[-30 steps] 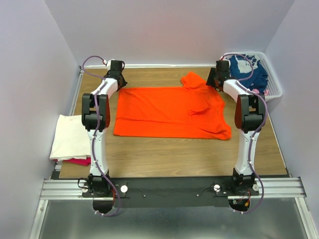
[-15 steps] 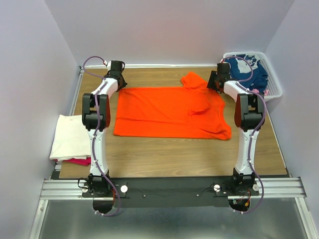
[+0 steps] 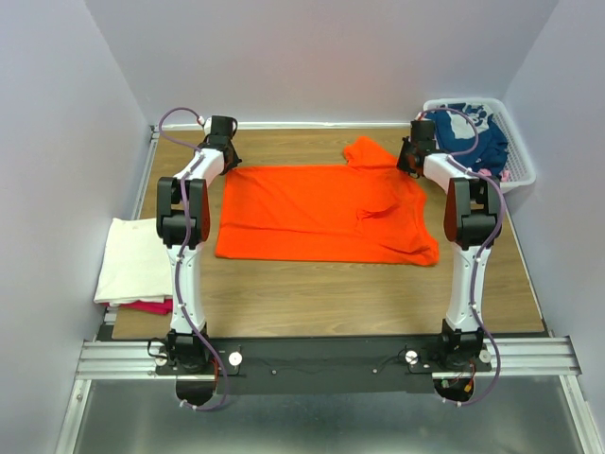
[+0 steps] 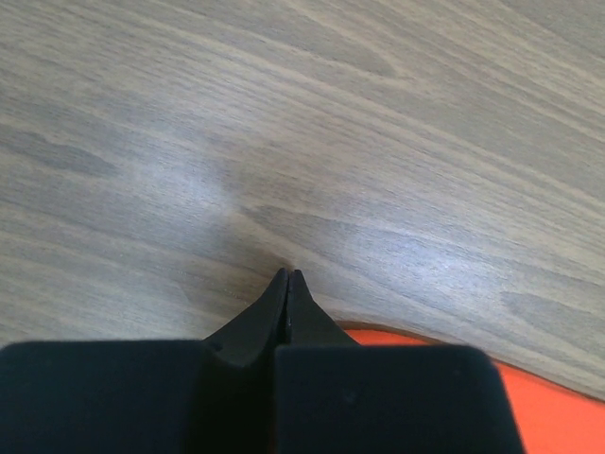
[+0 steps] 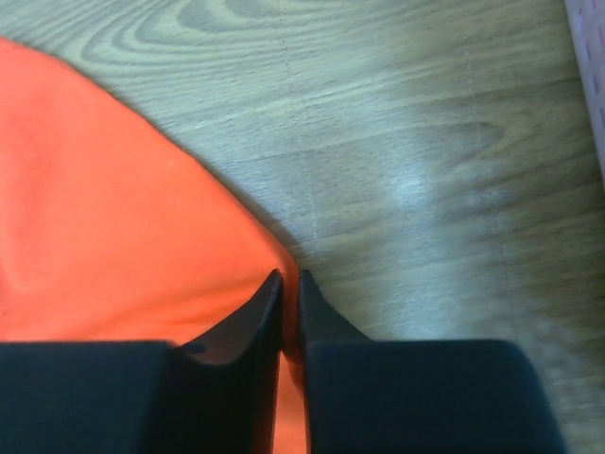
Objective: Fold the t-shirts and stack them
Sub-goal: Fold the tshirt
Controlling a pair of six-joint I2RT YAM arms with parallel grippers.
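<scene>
Top view: 2 arms, 1 basket, 4 colours of cloth. 1 orange t-shirt (image 3: 321, 213) lies spread flat mid-table (image 3: 331, 293), one sleeve poking toward the far edge. At the table's left edge there's 1 folded stack of 2 layers: a cream-white t-shirt (image 3: 132, 260) on top and a magenta-pink t-shirt (image 3: 151, 305) under it, w/ only its near edge showing. The white slotted basket (image 3: 523, 173) sits at the far right corner. It holds bunched navy blue cloth (image 3: 473, 132) w/ white print, and I can't tell how many pieces that is. A bit of pink shows at the basket's near rim. The left gripper (image 3: 227, 159) is down at the orange shirt's far left corner. The right gripper (image 3: 409, 161) is down at its far right edge, just beside the basket.

Left wrist view: the left gripper's (image 4: 286, 276) 2 black fingers are pressed together, no gap, tips on bare wood. 1 patch of orange cloth (image 4: 539, 407) shows bottom right, its edge running in behind the right-hand finger. Can't tell if any cloth is caught between them.

Right wrist view: the right gripper's (image 5: 290, 276) 2 fingers are nearly together. A thin strip of orange shows in the slit, so it's pinching the shirt's edge. The orange t-shirt (image 5: 113, 208) fills the left side, and there's bare wood to the right.
</scene>
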